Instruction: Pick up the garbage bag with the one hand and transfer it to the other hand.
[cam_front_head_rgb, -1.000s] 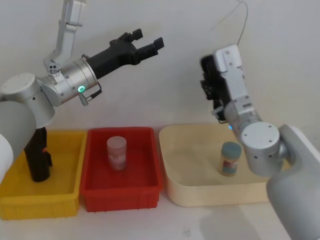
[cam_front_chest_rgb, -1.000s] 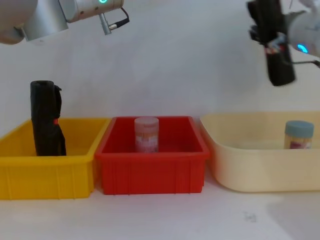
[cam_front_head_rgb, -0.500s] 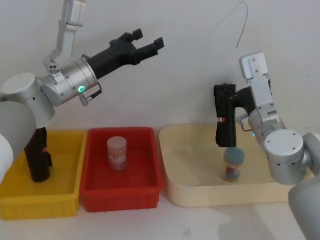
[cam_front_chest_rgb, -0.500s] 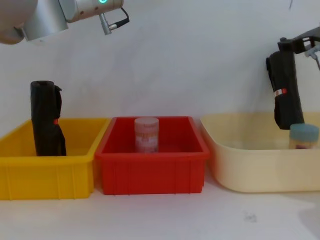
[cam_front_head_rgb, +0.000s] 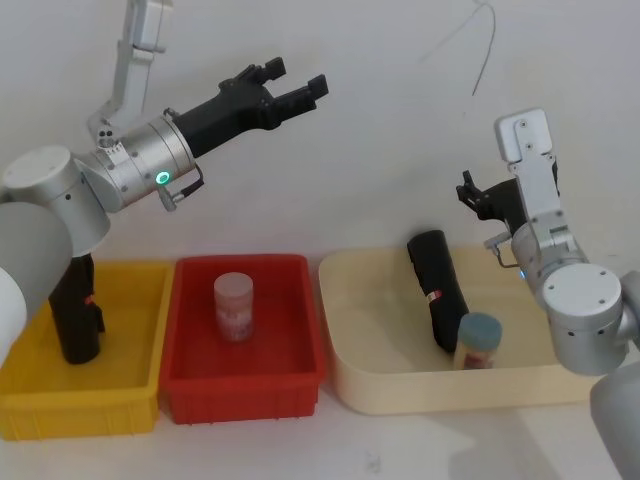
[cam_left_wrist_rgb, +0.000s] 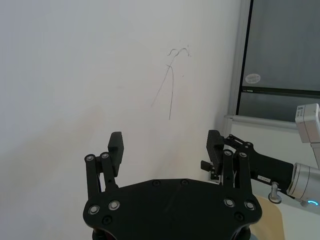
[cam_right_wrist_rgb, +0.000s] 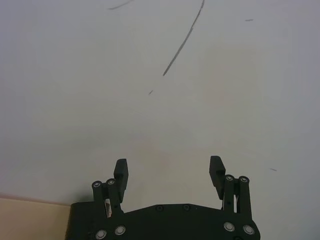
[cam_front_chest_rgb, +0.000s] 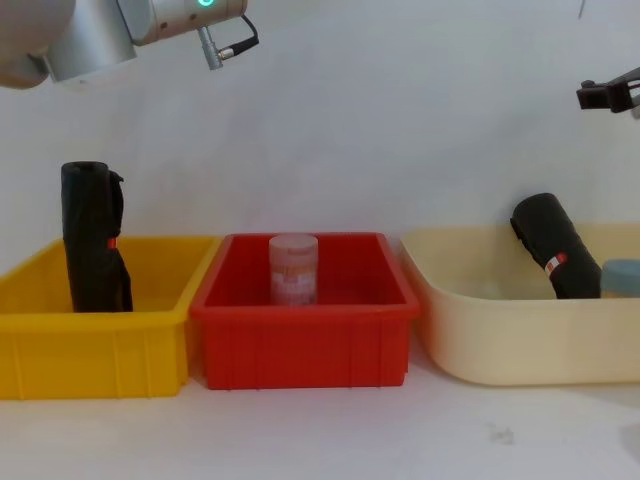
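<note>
- Lying tilted in the cream tray (cam_front_head_rgb: 345, 340), the garbage bag (cam_front_head_rgb: 436, 290) leaned with its lower end against the blue-lidded jar (cam_front_head_rgb: 478, 342), and its red-and-white label band (cam_front_chest_rgb: 553, 263) faced the robot.
- The other hand (cam_front_head_rgb: 478, 198), on the blue-ringed right arm, hung above and just right of the bag, apart from it, with its fingers (cam_right_wrist_rgb: 120, 174) spread wide and holding nothing.
- The one hand (cam_front_head_rgb: 292, 88), on the green-ringed left arm, was raised high near the middle of the scene; its fingers (cam_left_wrist_rgb: 116, 149) were parted and empty.
- A red bin (cam_front_head_rgb: 300, 375) in the middle held a pale jar (cam_front_head_rgb: 233, 306).
- A yellow bin (cam_front_head_rgb: 130, 395) on the left held a second black roll (cam_front_head_rgb: 75, 315), standing upright.
</note>
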